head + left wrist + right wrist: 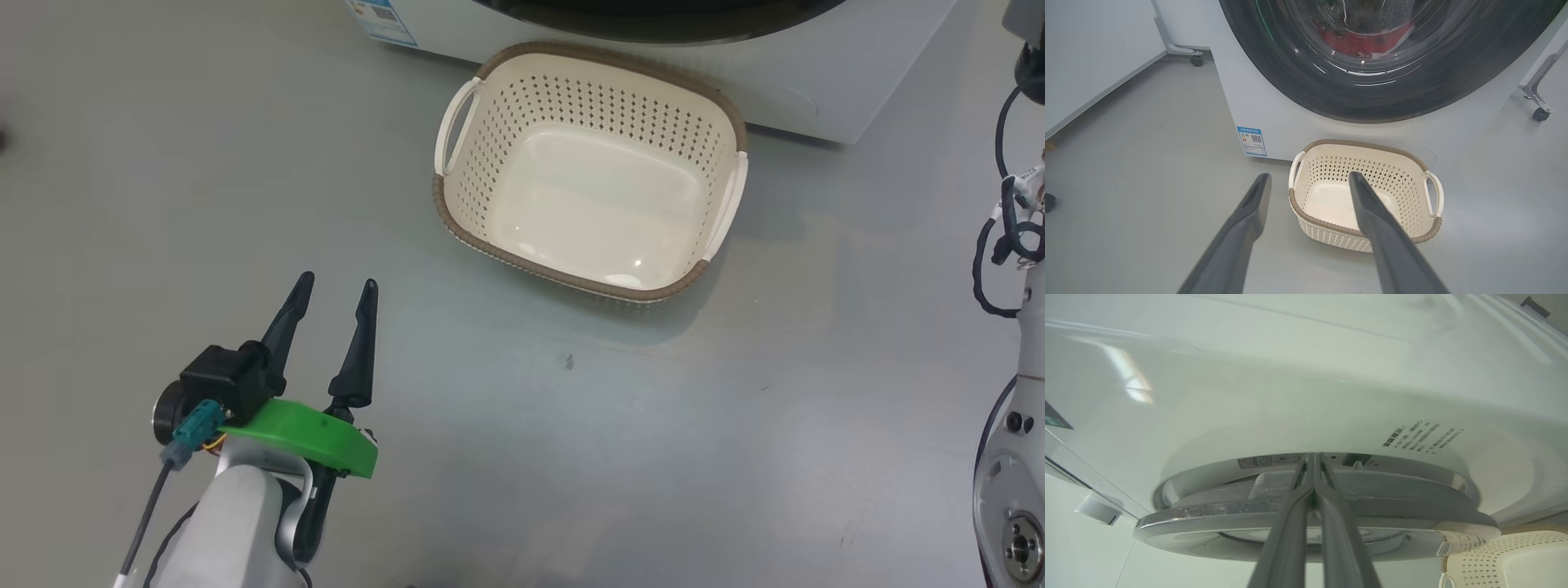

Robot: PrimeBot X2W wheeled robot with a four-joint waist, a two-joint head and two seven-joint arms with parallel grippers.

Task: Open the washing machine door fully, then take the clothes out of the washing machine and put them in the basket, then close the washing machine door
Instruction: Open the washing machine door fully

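The cream basket [571,282] stands empty on the grey floor, just in front of the white washing machine [784,82]. Its black-rimmed door [1298,81] fills the top of the left wrist view, and the red clothes [1363,41] show through its glass. My left gripper [338,282] hovers open and empty to the left of the basket [1363,145], well short of it. My right gripper [1312,457] is shut on nothing. Its tips lie in the narrow gap between the door's silver edge [1208,514] and the machine's front [1290,375].
A blue sticker [1252,141] marks the machine's lower left corner. Castor legs [1196,60] [1539,113] stand on both sides of the machine, and a white wall panel [1094,53] runs along the left. My right arm [1012,457] rises at the right edge. Open floor lies around the basket.
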